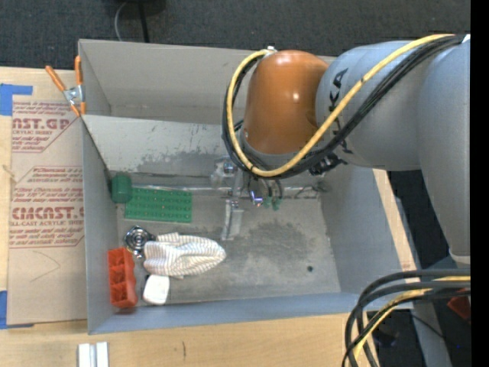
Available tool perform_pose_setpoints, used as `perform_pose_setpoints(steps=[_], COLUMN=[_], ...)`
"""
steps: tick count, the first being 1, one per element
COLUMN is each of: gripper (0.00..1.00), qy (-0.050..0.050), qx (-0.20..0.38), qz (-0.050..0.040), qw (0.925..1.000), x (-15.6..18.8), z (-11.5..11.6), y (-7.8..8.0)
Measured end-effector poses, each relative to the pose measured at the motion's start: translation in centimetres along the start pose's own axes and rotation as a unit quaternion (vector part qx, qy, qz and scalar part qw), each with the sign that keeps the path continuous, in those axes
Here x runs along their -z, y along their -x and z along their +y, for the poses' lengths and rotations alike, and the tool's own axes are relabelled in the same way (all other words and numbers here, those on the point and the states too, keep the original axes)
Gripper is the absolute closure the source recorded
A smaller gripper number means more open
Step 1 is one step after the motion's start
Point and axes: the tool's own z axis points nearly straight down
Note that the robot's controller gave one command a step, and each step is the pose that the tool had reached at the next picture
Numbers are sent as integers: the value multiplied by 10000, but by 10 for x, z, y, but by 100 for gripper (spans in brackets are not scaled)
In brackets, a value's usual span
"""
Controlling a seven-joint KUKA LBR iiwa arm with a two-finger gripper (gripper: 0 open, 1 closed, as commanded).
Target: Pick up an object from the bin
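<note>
My gripper [233, 219] hangs below the arm's orange cover, over the middle of the bin floor, with nothing seen in it. Just to its left lies a flat green studded plate [159, 203] with a darker green block at its left end. A crumpled white and beige knitted cloth [183, 254] lies below and left of the gripper, a short way off. The cover hides most of the gripper from above.
In the bin's lower left corner stand an orange-red block [121, 279], a small white block [156, 290] and a shiny round metal piece [136, 238]. The arm and its yellow cables cover the bin's right and back.
</note>
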Motion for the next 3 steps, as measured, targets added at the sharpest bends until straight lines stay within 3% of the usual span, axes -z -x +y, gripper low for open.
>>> perform_pose_setpoints(steps=[1,2,3], gripper=[0,0,0], qy=[4,-3,18], qx=[-6,177,50], qz=[-36,-57,-12], qw=[10000,9998,10000], x=[5,-26,-53], z=[0,36,67], y=[2,-5,-18])
